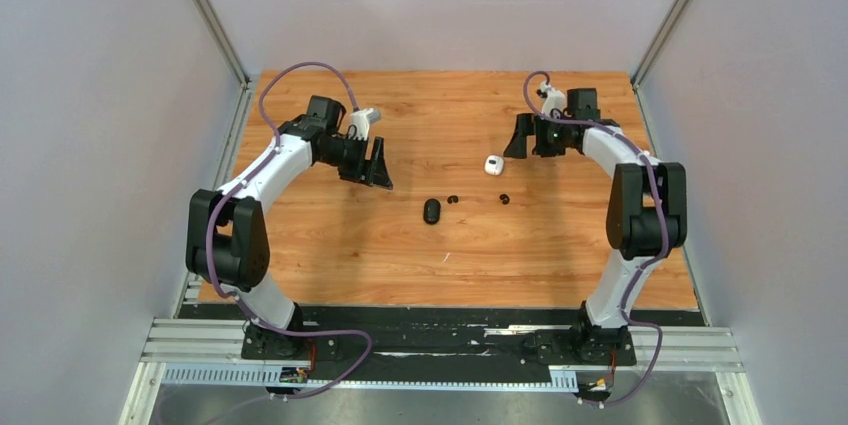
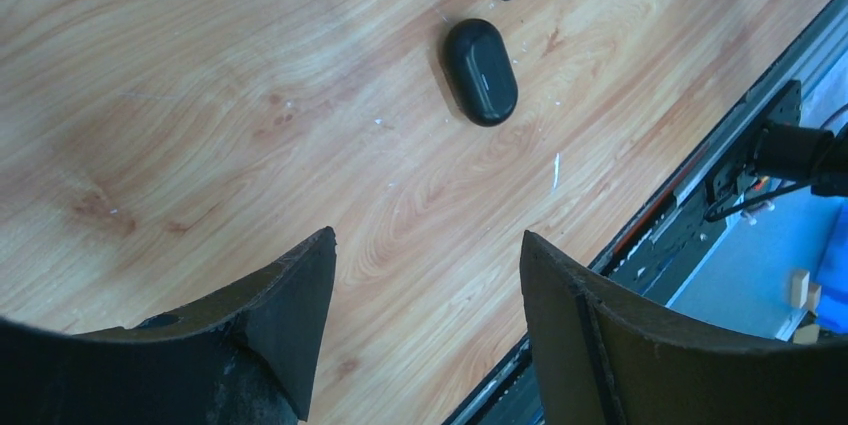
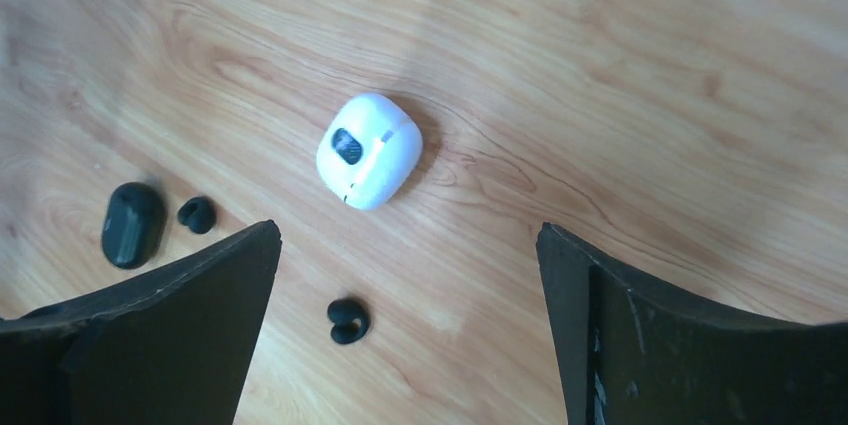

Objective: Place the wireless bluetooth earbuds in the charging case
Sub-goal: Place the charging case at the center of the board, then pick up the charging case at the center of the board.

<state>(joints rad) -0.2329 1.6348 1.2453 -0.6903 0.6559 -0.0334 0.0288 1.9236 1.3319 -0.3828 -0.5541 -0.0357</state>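
Nearest me, I see the black oval plastic charging case (image 1: 431,211) lying closed on the wooden table (image 1: 330,235). A small black roundish earbud (image 1: 452,199) sits just beside it, and a second black earbud (image 1: 504,199) lies further right. Beyond them is a white rounded case (image 1: 493,165). The left gripper (image 2: 428,245) and right gripper (image 3: 408,235) hang above the wood, fingers apart, holding nothing.

From above, we see the black earbuds (image 1: 452,199) as small curled pieces. The white case (image 3: 368,150) is fully closed.
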